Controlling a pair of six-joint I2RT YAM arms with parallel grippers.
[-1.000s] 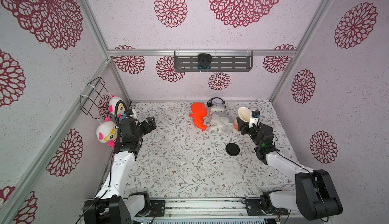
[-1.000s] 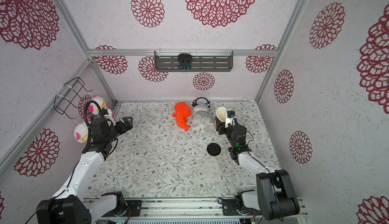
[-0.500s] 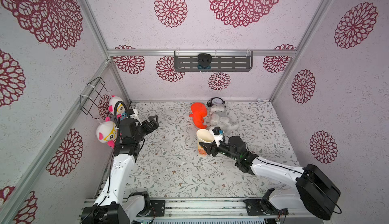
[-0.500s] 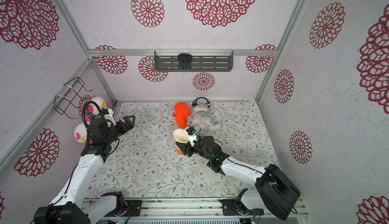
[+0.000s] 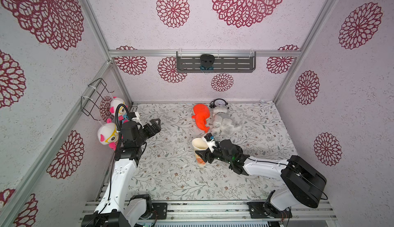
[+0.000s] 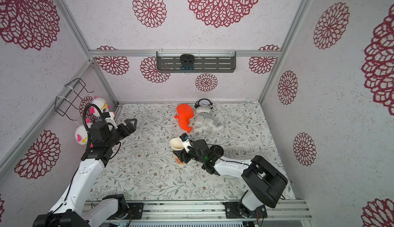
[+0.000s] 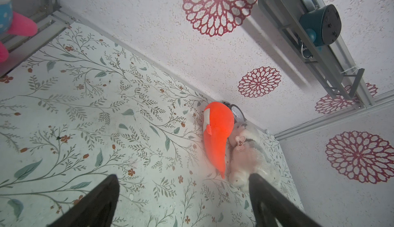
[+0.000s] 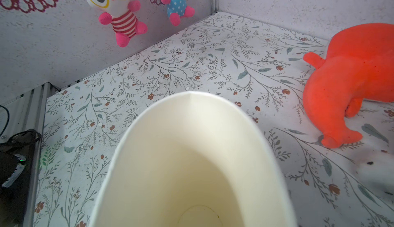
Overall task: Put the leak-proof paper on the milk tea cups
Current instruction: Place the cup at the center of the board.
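Steadiness of the cup is what this step seems to call for. The milk tea cup [image 5: 199,145] is clamped on its side wall by the right fingers [image 5: 206,156] near the middle of the tabletop [image 5: 170,183], mouth up and leaning slightly. Whether its base is touching the surface cannot be told. It would best be set level and pinched only lightly, so that the thin wall is not squashed out of round and the mouth is left free from above.

The left fingers [image 5: 156,124] are spread wide and empty, hovering toward 9 o'clock of the cup and well apart from it. The sheet would probably best be fetched by them while the cup is steadied. The leak-proof paper cannot be picked out with certainty in any view.

An orange plush [image 5: 200,115] lies at 12 o'clock of the cup and a grey-white plush dog [image 5: 223,123] at 1 o'clock.

The cup is seen to be tall and tapered, cream-white and empty inside, with orange print near its base.
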